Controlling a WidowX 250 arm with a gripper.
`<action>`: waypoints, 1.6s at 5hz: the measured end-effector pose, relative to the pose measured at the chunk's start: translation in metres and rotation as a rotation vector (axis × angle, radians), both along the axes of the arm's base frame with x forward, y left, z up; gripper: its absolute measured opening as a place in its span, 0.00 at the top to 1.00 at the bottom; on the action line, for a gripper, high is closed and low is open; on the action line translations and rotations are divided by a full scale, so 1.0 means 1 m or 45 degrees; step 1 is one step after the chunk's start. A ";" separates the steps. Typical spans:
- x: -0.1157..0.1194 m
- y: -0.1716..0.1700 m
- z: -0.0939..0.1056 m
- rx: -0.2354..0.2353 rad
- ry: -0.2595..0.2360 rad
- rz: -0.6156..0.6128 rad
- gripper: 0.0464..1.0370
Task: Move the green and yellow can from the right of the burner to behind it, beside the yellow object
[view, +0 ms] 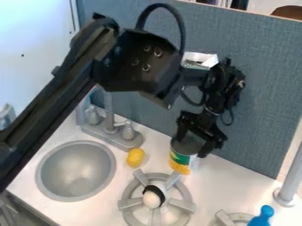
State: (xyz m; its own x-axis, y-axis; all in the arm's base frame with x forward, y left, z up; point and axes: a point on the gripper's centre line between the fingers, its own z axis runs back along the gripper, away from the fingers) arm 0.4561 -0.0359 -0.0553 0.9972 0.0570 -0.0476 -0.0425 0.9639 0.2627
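My gripper (193, 142) hangs right of centre, low over the counter and in front of the grey-blue panel. It is at the top of a can (180, 160) with a green and yellow label, and hides part of the can's rim. The can looks upright; whether its base touches the counter I cannot tell. Just left of the can, a yellow lemon-like toy (135, 157) lies on the counter. Below them is a grey stove burner (131, 194), with a white and black rounded object (153, 197) on its middle.
A round grey sink (75, 171) and a grey faucet (110, 126) are at the left. The panel (259, 92) stands along the counter's back edge. At the lower right are a blue object (262, 217), part of a second burner (227, 219) and a grey post (289, 181).
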 end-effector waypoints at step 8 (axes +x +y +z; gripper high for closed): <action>-0.085 0.021 0.048 -0.232 -0.049 -0.014 0.04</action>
State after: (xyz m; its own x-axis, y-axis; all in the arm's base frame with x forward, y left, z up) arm 0.3708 -0.0147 -0.0077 0.9990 0.0400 -0.0177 -0.0384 0.9959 0.0821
